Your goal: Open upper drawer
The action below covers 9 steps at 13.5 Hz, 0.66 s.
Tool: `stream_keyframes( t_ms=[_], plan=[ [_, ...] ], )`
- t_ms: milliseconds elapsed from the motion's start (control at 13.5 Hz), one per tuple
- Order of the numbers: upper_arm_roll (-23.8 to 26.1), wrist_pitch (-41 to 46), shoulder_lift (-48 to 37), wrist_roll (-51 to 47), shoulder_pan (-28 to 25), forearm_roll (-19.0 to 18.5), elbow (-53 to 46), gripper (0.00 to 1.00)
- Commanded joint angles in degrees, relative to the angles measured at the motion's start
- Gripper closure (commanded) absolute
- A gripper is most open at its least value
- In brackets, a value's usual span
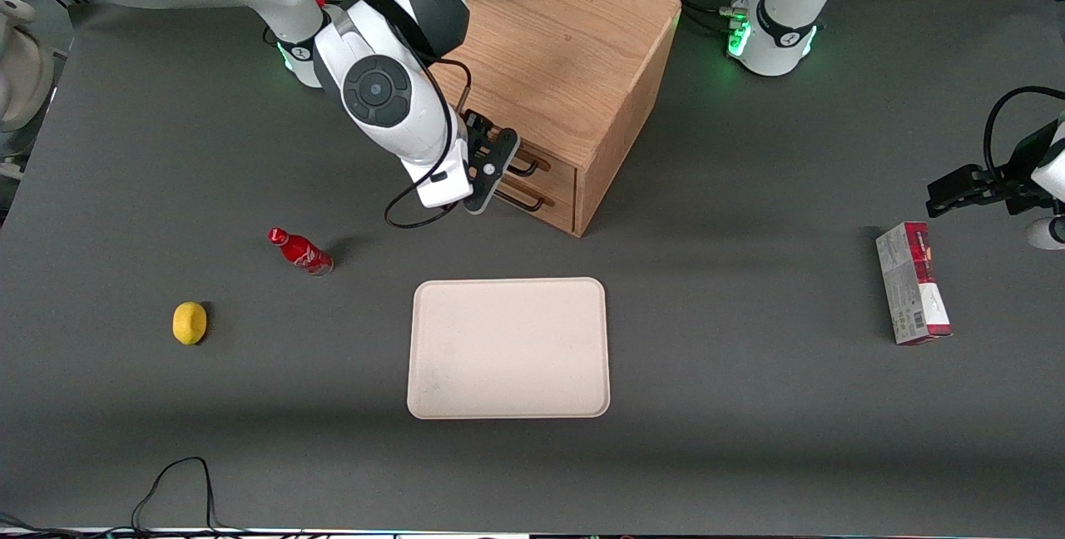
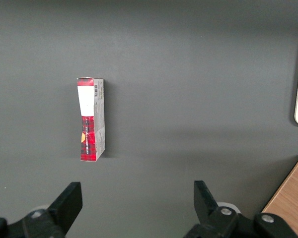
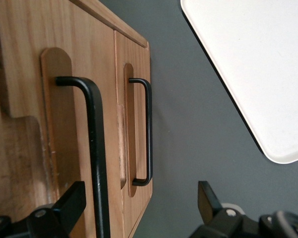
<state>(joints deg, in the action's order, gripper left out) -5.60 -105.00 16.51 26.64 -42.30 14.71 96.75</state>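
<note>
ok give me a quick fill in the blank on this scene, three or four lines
1. The gripper is in front of the cabinet's ____ drawer.
2. Both drawers are ____.
3. The gripper's fingers are ____, one finger beside the black handle.
4. The tray holds ____.

Missing words: upper; closed; open; nothing
</note>
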Motion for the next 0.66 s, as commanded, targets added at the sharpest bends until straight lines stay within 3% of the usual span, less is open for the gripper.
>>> stream_keyframes(
  t_ms=[0, 591],
  plan=[
    [-0.6, -1.3, -1.8, 2.0, -0.3, 0.8, 2.6, 0.00],
    [-0.4, -6.3, -0.9, 2.0, -0.6, 0.8, 5.7, 0.00]
  ],
)
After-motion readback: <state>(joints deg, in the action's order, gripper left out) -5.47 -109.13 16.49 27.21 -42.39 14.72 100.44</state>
